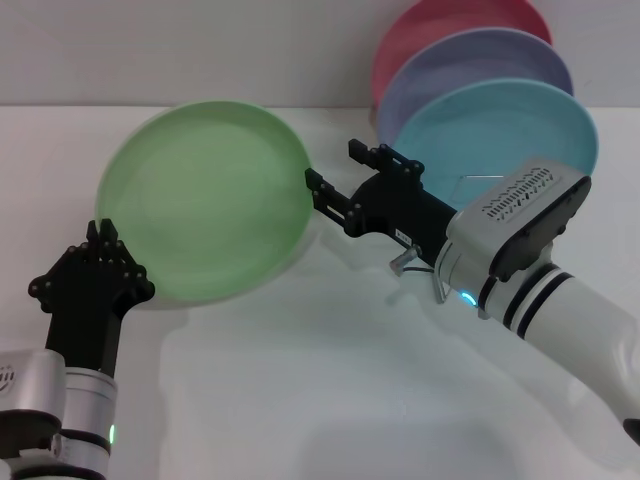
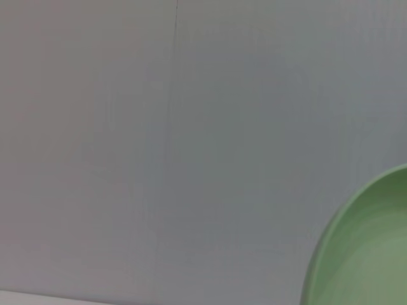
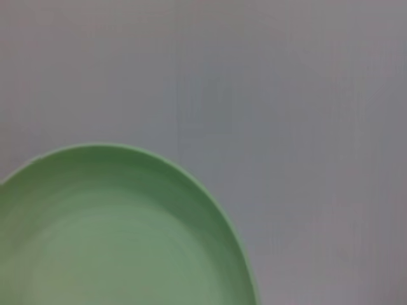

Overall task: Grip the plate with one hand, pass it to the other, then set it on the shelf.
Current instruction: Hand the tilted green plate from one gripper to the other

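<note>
The light green plate (image 1: 205, 200) is held up off the table, tilted with its face toward me. My left gripper (image 1: 100, 240), on the silver-grey arm, is shut on the plate's lower left rim. My right gripper (image 1: 332, 168), on the white black-banded arm, is open. Its fingertips (image 1: 316, 185) sit right at the plate's right rim. The plate also shows in the left wrist view (image 2: 369, 248) and in the right wrist view (image 3: 108, 235). The wire shelf (image 1: 405, 262) stands behind the right gripper, mostly hidden by it.
A sky-blue plate (image 1: 500, 130), a lavender plate (image 1: 470, 60) and a pink plate (image 1: 440, 20) stand upright in the shelf at the back right. The white table (image 1: 320, 380) stretches in front of both arms.
</note>
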